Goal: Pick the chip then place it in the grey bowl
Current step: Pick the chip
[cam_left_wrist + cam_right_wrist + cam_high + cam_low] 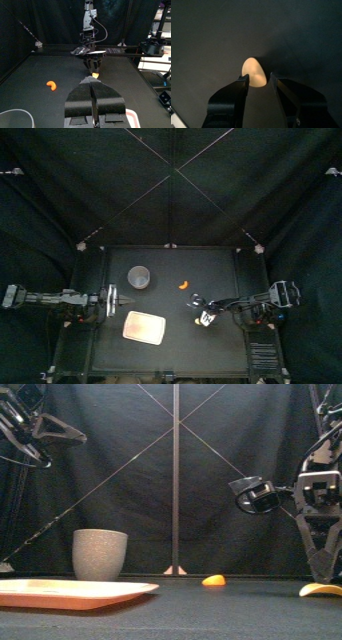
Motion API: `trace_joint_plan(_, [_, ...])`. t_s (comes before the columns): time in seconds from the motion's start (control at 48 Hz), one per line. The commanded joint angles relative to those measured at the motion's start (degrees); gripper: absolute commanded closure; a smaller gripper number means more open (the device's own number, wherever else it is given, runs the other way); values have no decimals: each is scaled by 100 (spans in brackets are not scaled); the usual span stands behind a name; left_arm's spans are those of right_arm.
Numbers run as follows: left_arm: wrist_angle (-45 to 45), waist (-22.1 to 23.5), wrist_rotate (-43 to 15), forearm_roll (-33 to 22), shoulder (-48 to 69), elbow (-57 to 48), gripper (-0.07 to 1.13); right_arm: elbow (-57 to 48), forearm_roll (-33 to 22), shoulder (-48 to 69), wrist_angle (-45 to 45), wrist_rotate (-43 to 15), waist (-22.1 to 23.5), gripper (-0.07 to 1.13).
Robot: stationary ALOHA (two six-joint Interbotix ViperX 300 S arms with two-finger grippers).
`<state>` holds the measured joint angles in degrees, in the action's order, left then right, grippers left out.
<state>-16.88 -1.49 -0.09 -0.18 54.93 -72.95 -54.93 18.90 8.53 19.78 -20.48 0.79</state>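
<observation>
Chip [254,71] lies flat on the table [201,356], right of the middle, between the right gripper's [258,78] parted jaws, which I judge are not yet clamped. I'd lower the tips almost to the surface, centre them, then close gently so it cannot skid. The grey bowl [139,277] stands back left. The left gripper [93,82], jaws together, hangs near the pink tray [143,328].

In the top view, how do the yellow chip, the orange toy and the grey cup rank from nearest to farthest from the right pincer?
1. yellow chip: between the open jaws of the right pincer, right side.
2. orange toy: mid-table, behind the pincer.
3. grey cup: farther left, toward the back.
</observation>
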Motion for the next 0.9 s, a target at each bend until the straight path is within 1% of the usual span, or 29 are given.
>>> trace_joint_plan(0.021, [-26, -26, -9, 0, -26, 79, 101, 202, -149, -26, 9, 18, 26, 27])
trace_joint_plan(0.188, [-26, -114, -9, 0, -26, 70, 101, 264, -255, -114, 62, 18, 18, 28])
trace_joint_plan(0.333, [-35, -185, -9, 0, -35, 35, 101, 272, -211, -158, 132, 18, 9, 29])
trace_joint_plan(0.458, [-35, -220, -9, 0, -26, 18, 101, 281, -167, -202, 132, 9, 0, 33])
trace_joint_plan(0.542, [-35, -229, -9, 0, -26, 18, 101, 299, -149, -220, 141, 9, -9, 39])
trace_joint_plan(0.729, [-26, -246, -9, 0, -18, 18, 101, 299, -35, -246, 132, 9, -70, 56])
trace_joint_plan(0.896, [-26, -299, 0, 0, 26, -9, 101, 352, -79, -237, 105, 9, -185, 70])
